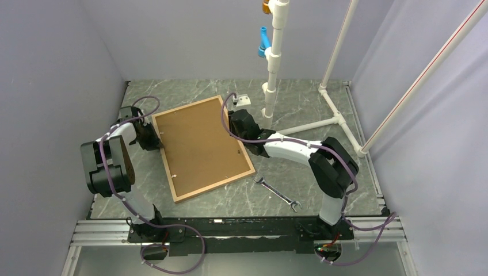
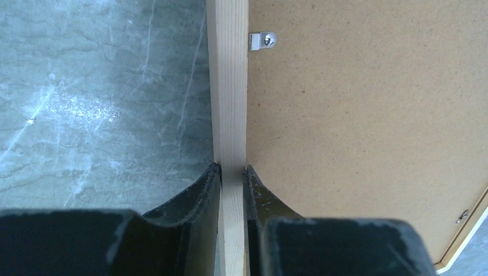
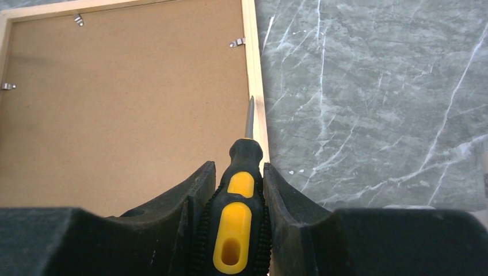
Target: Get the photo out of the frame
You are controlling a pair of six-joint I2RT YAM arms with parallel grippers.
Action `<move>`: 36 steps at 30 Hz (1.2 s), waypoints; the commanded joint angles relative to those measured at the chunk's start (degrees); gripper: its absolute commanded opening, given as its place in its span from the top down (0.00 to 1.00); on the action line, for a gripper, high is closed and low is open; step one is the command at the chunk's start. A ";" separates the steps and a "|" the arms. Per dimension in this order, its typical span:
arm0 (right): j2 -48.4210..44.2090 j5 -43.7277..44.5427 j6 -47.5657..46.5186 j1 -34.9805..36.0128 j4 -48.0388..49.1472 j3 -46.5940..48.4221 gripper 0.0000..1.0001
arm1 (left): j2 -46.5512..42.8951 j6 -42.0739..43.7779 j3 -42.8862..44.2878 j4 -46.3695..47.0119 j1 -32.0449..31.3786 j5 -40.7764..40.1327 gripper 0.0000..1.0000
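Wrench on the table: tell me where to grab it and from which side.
Grip the wrench at mid-shaft, straight down from above. It lies flat on the table, so only the shaft's narrow sides offer a hold; set the fingers across its diagonal line, clear of the wider heads.

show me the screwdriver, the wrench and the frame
screwdriver (image 3: 237,218): right wrist view, yellow stripe on its handle
wrench (image 1: 277,194): top view, middle of its shaft
frame (image 2: 228,86): left wrist view, its pale wood strip
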 commanded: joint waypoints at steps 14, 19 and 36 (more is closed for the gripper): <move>7.67 2.42 -7.56 0.13 10.02 7.42 1.00 | 0.58 1.78 2.50 -0.80 -0.05 1.41 1.00; 10.78 2.50 -7.45 0.07 10.22 9.93 1.00 | 0.41 1.79 2.37 -0.67 -0.04 1.37 1.00; 15.98 2.35 -5.61 -1.78 9.85 14.15 1.00 | 0.71 2.05 2.85 -0.77 0.01 1.83 1.00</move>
